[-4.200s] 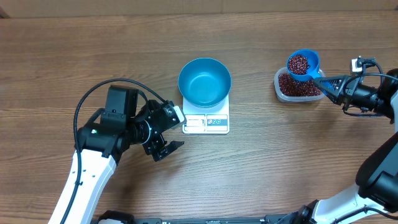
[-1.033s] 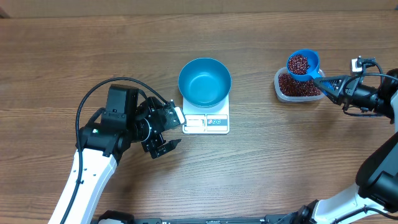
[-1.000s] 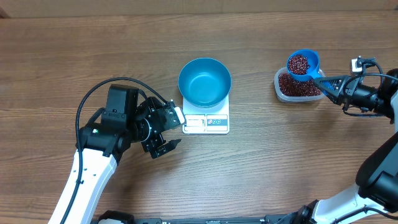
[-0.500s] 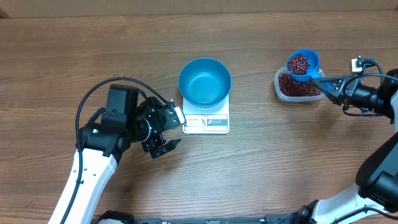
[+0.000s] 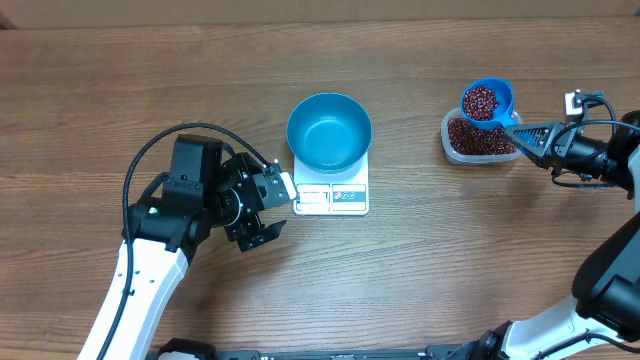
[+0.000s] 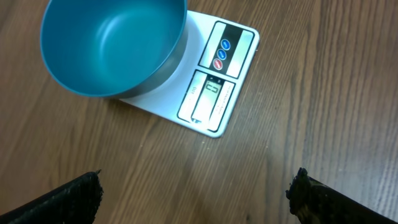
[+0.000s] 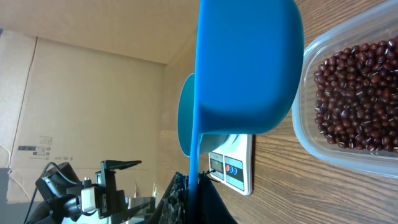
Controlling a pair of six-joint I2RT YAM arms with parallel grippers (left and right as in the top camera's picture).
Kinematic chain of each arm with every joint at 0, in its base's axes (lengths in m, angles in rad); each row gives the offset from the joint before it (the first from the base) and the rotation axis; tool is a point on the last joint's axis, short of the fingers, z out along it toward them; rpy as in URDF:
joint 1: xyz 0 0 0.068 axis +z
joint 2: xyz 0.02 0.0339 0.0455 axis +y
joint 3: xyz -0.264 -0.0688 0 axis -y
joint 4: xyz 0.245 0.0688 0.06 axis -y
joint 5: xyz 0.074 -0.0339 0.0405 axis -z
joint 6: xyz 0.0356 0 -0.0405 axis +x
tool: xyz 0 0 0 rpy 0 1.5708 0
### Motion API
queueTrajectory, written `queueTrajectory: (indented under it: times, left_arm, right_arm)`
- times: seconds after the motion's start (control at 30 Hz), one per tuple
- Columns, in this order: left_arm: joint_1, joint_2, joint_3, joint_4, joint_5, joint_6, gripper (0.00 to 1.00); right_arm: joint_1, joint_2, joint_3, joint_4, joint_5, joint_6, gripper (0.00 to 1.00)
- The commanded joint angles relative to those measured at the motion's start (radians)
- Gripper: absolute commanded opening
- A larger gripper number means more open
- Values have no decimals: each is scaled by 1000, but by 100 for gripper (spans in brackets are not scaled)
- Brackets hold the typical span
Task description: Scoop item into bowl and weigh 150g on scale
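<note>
Wooden tabletop [image 5: 450, 260] is carrying everything. Our left claw [image 5: 276, 208] is hanging wide open, empty, beside the scale [image 5: 331, 198] under the bowl [image 5: 329, 132]. Farther off, our right claw [image 5: 533, 135] is pinching the scoop [image 5: 497, 92] by its handle; we are judging its loose beans [image 5: 481, 101] spill-prone.

You get bright, even light from above — the deep round blue bowl [image 5: 329, 131] throws only a faint, soft shadow.

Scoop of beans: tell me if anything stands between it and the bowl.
Nothing visible does. Only bare table lies between the scoop, loaded with beans and held in the right gripper by the tub, and the empty bowl on the scale.
</note>
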Motion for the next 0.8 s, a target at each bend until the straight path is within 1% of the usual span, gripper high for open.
queueTrajectory:
  times: [0.0, 0.13, 0.33, 0.5, 0.77]
  left_arm:
    - [-7, 8, -7, 15, -14, 68, 99]
    - [-7, 8, -7, 24, -5, 68, 100]
    - [-7, 8, -7, 24, 89, 67, 99]
    - [-7, 8, -7, 24, 92, 27, 100]
    - [-7, 8, -7, 20, 93, 26, 99]
  right_arm:
    - [0, 4, -6, 5, -26, -24, 4]
    - [0, 4, -6, 5, -27, -24, 4]
    - [0, 4, -6, 1, -26, -24, 4]
    - [0, 4, -6, 1, -26, -24, 4]
    - [0, 4, -6, 1, -26, -24, 4]
